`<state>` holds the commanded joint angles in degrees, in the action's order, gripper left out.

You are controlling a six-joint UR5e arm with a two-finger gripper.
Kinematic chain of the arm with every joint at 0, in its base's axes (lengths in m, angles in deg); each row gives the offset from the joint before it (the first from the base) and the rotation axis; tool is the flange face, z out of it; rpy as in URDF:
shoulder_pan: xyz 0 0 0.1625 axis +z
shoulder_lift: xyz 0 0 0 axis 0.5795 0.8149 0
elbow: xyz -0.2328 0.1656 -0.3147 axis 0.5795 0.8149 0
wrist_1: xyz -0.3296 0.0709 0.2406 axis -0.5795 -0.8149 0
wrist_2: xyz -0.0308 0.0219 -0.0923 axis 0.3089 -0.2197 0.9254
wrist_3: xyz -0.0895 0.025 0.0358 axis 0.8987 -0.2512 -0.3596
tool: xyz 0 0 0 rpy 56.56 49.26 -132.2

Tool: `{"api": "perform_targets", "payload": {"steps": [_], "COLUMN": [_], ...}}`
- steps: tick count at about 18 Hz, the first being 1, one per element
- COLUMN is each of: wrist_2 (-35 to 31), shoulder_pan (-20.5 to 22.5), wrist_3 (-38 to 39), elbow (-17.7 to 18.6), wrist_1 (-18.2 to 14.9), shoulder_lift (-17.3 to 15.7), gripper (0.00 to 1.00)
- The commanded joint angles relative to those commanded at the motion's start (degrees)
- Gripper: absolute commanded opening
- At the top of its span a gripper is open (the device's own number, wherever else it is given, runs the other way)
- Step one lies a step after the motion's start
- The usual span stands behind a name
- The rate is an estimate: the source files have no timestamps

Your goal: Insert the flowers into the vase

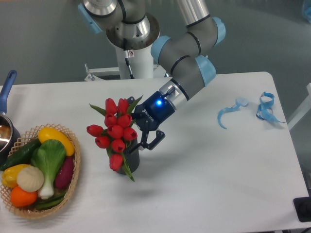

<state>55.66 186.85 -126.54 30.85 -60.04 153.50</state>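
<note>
The flowers (116,132), a bunch of red tulip buds with green leaves, stand in the vase (132,163), a small dark grey cylinder left of the table's centre. The buds lean to the left and hide most of the vase's mouth. One leaf hangs down over the vase's front. My gripper (149,142) is just right of the vase's mouth, beside the stems. Its dark fingers (158,138) are spread apart and appear to hold nothing. The stems themselves are hidden behind buds and leaves.
A wicker basket (74,186) of vegetables sits at the front left. A pot with a blue handle (7,87) is at the left edge. Blue ribbon pieces (228,113) (265,108) lie at the right. The robot base (132,60) stands at the table's back.
</note>
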Motion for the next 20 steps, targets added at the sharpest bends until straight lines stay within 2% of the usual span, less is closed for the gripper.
{"api": "perform_targets", "payload": {"steps": [2,7,10,12,13,17,20], "wrist_2": [-0.5,-12.6,-14.3,-17.8,-20.7,-32.6,-38.6], "shoulder_pan": [0.1,0.9,2.8,6.3,8.3,10.1,12.3], "wrist_3": [-0.1,-0.1,0.1,-0.1,-0.3,-0.7,-0.4], "elbow": [-0.4,-1.0,-1.1,-1.6,-2.7,-7.7,-13.8], "wrist_1": [0.0,0.0,0.0,0.1,0.0,-0.1,-1.0], "shoulder_lift": [-1.4,-5.2,-7.8,-11.2,-12.6,-14.7,-15.2], "gripper": [1.0,1.0,1.0,1.0,1.0,1.0,1.0]}}
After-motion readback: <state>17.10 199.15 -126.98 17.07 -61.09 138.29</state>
